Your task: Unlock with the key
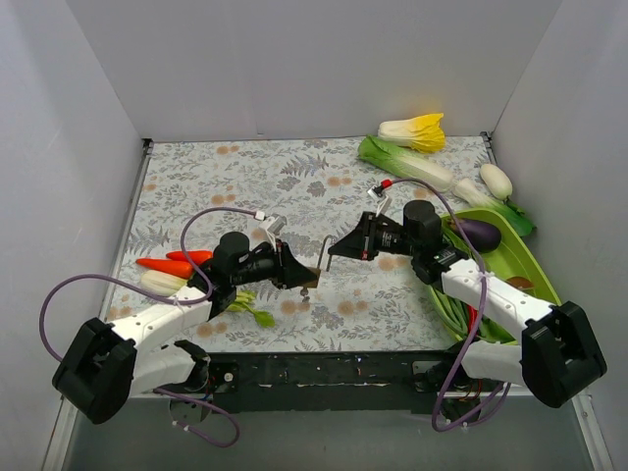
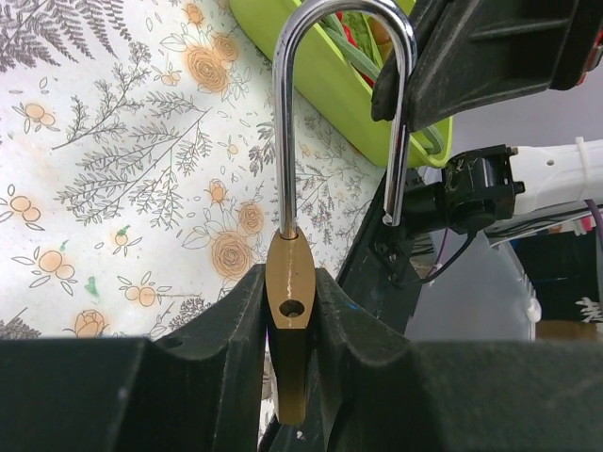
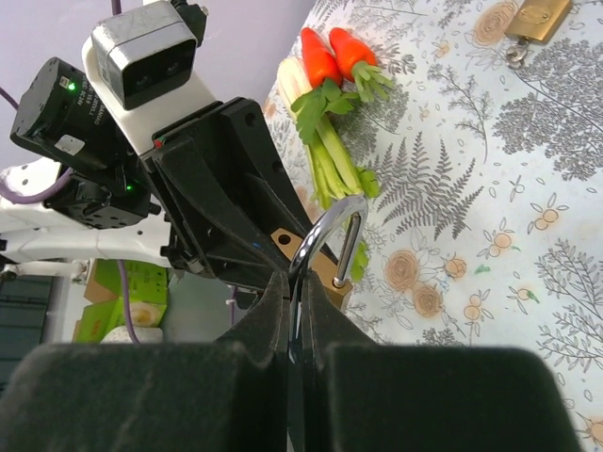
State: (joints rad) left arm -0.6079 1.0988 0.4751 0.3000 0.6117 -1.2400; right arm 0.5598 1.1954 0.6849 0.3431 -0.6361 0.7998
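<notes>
Your left gripper (image 2: 290, 330) clamps the brass padlock (image 2: 289, 268). Your right gripper (image 3: 295, 301) pinches its shackle (image 2: 281, 141), which is sprung free and runs up-frame. I can see the key at the keyhole end.

Lab test booth: white panel walls (image 1: 294, 69), floral tablecloth (image 1: 245, 177), toy vegetables (image 1: 413, 131), two cabled robot arms (image 1: 157, 329).

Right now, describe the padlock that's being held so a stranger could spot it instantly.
Look above the middle of the flowered table. There the brass padlock sits clamped in the left gripper, its tall silver shackle standing open. The other brass padlock lies loose on the table.
</notes>
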